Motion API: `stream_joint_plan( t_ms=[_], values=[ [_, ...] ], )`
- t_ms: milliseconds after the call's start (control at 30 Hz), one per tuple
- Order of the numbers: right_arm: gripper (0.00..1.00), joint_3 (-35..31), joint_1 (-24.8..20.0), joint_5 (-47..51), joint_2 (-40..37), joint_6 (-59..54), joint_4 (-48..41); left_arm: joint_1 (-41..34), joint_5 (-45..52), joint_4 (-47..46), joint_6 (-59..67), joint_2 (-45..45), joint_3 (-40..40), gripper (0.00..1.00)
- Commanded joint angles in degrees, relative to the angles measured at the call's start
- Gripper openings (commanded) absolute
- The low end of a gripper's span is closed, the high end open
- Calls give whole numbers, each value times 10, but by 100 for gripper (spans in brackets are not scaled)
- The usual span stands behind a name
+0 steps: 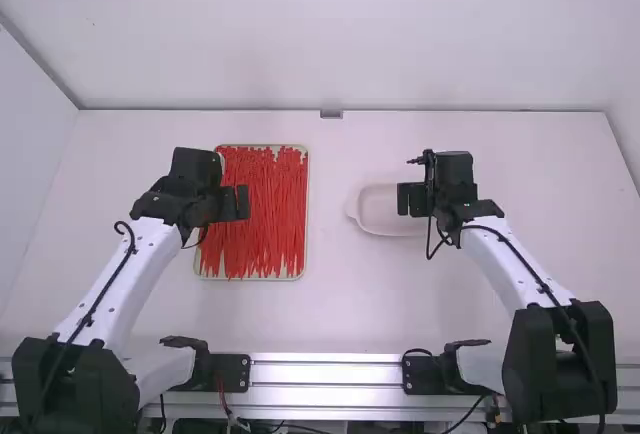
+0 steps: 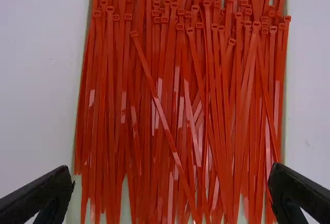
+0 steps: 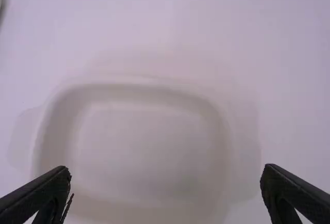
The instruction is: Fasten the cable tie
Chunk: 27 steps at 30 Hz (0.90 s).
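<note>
White surface [image 1: 350, 294] holds overlapping red cable ties [image 1: 262, 209] under the left hand [image 2: 169, 173], spread apart; right hand [image 3: 165, 175], also apart, hangs over a dish [image 3: 144, 131]. One pinch may lift several.

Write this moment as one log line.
left gripper open above red plastic cable ties | right gripper open above white rounded plastic dish | nothing held
</note>
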Motion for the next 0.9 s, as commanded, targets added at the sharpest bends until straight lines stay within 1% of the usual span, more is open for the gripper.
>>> stream_joint_plan(
  t_ms=[0,867],
  values=[
    [98,20,2,0,5,1,2,-2,-3,-1,9,3,12,99],
    [98,20,2,0,5,1,4,-2,-3,9,9,3,12,99]
  ],
)
